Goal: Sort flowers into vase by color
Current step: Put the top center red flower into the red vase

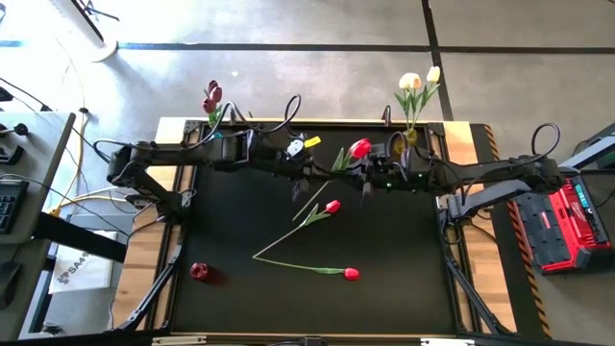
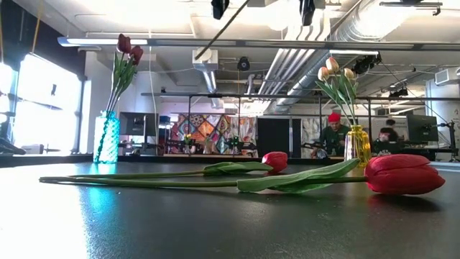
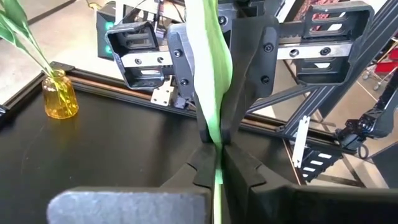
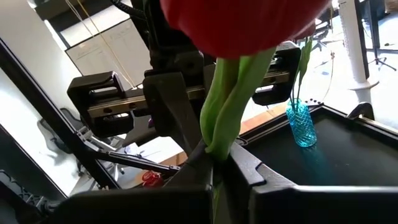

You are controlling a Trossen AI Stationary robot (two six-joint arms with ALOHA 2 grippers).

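My left gripper (image 1: 315, 179) and my right gripper (image 1: 357, 175) meet tip to tip above the table's far middle. Both are shut on one red tulip (image 1: 360, 147), whose stem tail (image 1: 309, 202) slants down below them. Two more red tulips (image 1: 332, 206) (image 1: 351, 274) lie flat on the black table. In the low view they show as a far head (image 2: 274, 160) and a near head (image 2: 402, 175). A blue vase (image 2: 107, 137) at the far left holds dark pink tulips (image 1: 211, 96). A yellow vase (image 2: 357, 144) at the far right holds cream tulips (image 1: 418, 82). My left gripper pinches the tulip's green stem and leaf (image 3: 214, 124) between its two fingers, coming level from the table's left, fingers across the stem. My right gripper's fingers (image 3: 249, 81) grip the same stem right beside it. The tulip is clear of the table. My right gripper pinches the stem with its leaf (image 4: 217, 134) just below the red head (image 4: 242, 25), between its two fingers, coming level from the table's right, across the stem. The head stands up above the fingers. The stem hangs slanting below (image 2: 228, 21), clear of the table.
A small red object (image 1: 199, 272) stands on the table near its near left corner. The table's raised frame runs along the far edge (image 3: 124, 87). The room with people shows beyond the table in the low view.
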